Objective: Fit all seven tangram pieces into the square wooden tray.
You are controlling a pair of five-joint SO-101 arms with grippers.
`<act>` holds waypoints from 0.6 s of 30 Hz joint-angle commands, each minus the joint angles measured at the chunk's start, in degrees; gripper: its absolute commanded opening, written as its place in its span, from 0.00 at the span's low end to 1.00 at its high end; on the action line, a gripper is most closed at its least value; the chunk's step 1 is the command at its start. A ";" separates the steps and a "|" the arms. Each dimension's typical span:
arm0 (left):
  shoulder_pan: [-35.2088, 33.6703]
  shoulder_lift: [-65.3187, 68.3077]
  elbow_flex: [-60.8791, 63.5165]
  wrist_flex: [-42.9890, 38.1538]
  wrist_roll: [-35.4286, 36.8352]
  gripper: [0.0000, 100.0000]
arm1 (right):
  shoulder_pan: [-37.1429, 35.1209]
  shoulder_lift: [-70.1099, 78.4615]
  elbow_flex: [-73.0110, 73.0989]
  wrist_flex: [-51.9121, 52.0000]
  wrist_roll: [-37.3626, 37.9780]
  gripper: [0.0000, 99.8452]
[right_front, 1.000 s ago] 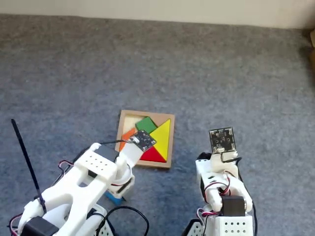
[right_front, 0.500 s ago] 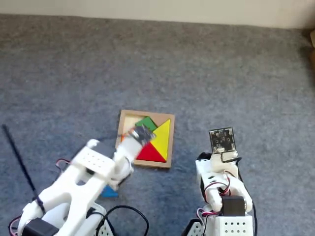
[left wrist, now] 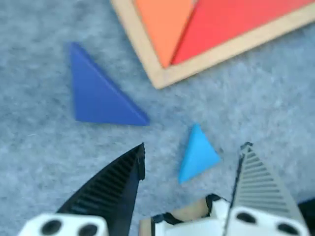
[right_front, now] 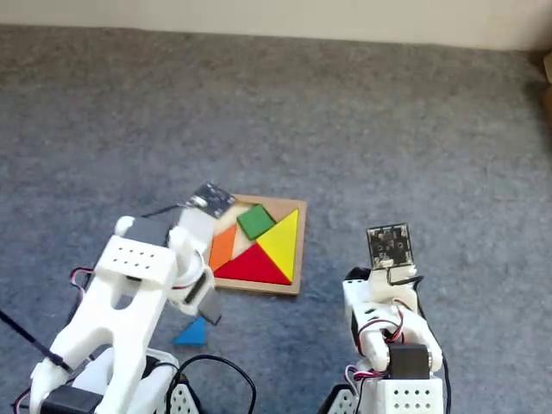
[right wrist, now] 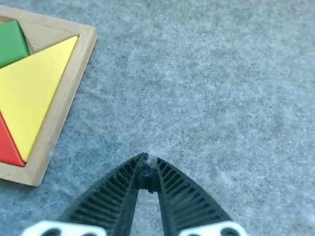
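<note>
the left end effector (left wrist: 193,146) hangs spread open and empty above the small light blue triangle (left wrist: 198,153), with the dark blue triangle (left wrist: 96,93) just beside it on the table (left wrist: 39,147) and the part-filled square wooden tray (left wrist: 147,64) near. the right end effector (right wrist: 147,162) is clenched on nothing near the tray. the likely risk is that tips closing off-centre would squirt the thin flat piece aside instead of gripping it.

The pale wooden tray (right_front: 259,287) is carrying a green square (right_front: 255,222), a yellow triangle (right_front: 283,243), a red triangle (right_front: 250,266) and an orange piece (right_front: 222,247). A light blue triangle (left wrist: 197,152) and a dark blue triangle (left wrist: 96,98) are lying on the speckled grey tabletop (right_front: 388,129).
</note>
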 commanded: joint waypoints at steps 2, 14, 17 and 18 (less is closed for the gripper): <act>2.68 -0.92 5.41 -4.04 0.35 0.23 | 0.57 -1.10 5.85 -0.22 -0.09 0.00; 2.24 -0.48 14.73 -16.88 0.35 0.17 | 0.57 -1.10 5.85 -0.22 -0.09 0.00; 1.80 -0.48 14.46 -16.88 0.62 0.17 | 0.57 -1.10 5.85 -0.22 -0.09 0.00; 0.84 -0.66 14.29 -16.88 0.62 0.15 | 0.57 -1.10 5.85 -0.22 -0.09 0.00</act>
